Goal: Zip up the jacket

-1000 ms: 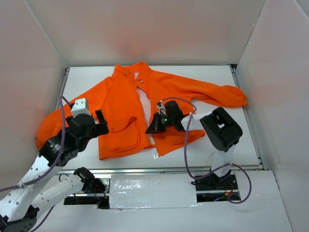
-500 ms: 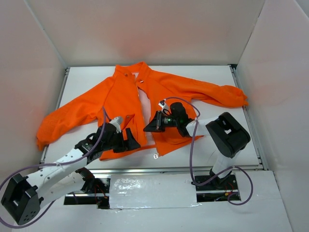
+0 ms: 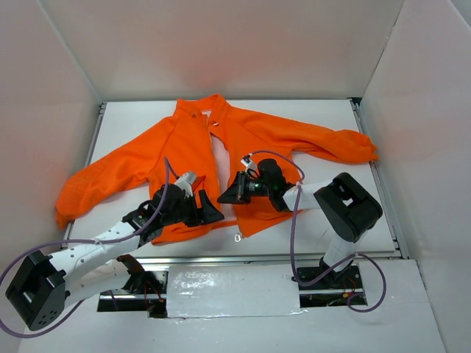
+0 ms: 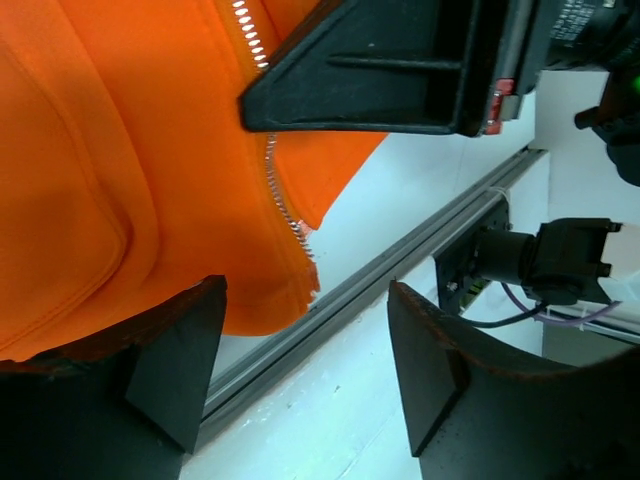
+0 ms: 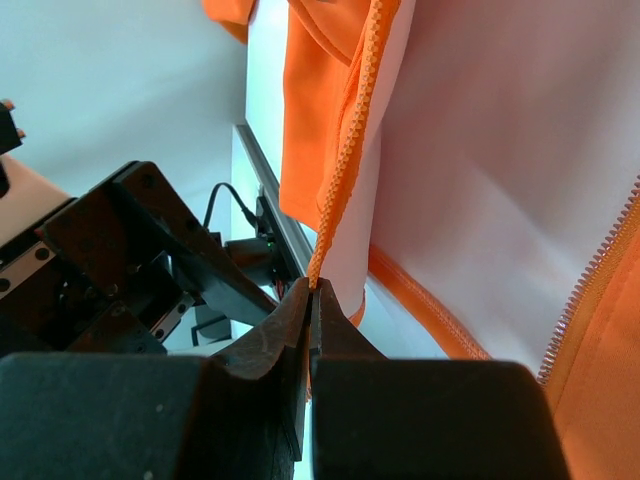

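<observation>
at the jacket (image 3: 191,147) hem: zipper unjoined
right gripper (image 5: 313,287): pinches one zipper edge (image 5: 350,140) taut
left gripper (image 4: 305,295): wide, flanking the lower end of the same edge, poised to grasp

Seen from above, the left tool (image 3: 206,215) covers the lower left pocket of the jacket (image 3: 188,143). The right tool (image 3: 227,197) hides the zipper edge it pinches. A small pale bit (image 3: 237,237) below the hem is too small to identify. The left wrist view crops the jacket at its top and left edges.

Robot lab cell, white enclosure walls (image 3: 235,51)
</observation>
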`<state>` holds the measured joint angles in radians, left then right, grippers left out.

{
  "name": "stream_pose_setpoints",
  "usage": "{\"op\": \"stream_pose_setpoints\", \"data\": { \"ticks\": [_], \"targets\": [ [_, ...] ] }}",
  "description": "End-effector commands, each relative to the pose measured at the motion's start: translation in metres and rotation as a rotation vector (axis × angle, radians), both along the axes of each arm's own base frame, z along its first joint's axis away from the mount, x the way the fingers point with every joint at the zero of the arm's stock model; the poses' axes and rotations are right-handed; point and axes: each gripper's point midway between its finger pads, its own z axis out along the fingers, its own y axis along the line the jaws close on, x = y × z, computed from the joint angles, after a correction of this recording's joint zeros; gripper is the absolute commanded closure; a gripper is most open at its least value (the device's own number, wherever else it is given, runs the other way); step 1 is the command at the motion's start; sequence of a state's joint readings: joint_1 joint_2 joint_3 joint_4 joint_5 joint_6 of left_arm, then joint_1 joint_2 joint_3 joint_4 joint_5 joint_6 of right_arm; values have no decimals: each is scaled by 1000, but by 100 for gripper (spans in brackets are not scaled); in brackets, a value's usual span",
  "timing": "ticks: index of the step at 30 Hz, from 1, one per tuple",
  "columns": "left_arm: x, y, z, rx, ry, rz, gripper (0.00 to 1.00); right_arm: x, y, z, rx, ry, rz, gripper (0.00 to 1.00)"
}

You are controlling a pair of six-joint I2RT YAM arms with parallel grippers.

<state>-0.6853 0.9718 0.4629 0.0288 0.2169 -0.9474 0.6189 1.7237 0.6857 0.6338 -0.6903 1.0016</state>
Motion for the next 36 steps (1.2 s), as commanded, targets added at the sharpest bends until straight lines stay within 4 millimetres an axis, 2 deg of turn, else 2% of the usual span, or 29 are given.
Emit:
{"op": "stream_pose_setpoints", "data": {
  "ticks": [1,6,8,11,15,21,25,29,31,36],
  "targets": [
    [9,-2,9,-4,-26,29,24,-3,3,20,40,-64,10,100],
    [11,5,3,38,-36,56,28,-5,5,18,39,-63,23,100],
    [12,4,2,40,-42,51,34,-6,7,18,39,-61,29,100],
    [15,3,-1,51,-41,48,37,-7,8,19,42,-64,37,100],
    [16,1,-7,65,-33,43,45,-6,7,18,34,-66,33,100],
    [16,3,-13,74,-29,43,46,-7,9,15,35,-62,43,100],
    [15,3,-15,72,-40,36,60,-7,9,14,35,-57,44,100],
    [16,0,-17,61,-52,27,65,-7,10,14,40,-62,52,100],
    [15,-2,-22,62,-41,14,71,-8,11,11,37,-52,57,100],
    [14,-7,-24,42,-36,-7,80,-8,12,8,39,-43,61,100]
  ]
}}
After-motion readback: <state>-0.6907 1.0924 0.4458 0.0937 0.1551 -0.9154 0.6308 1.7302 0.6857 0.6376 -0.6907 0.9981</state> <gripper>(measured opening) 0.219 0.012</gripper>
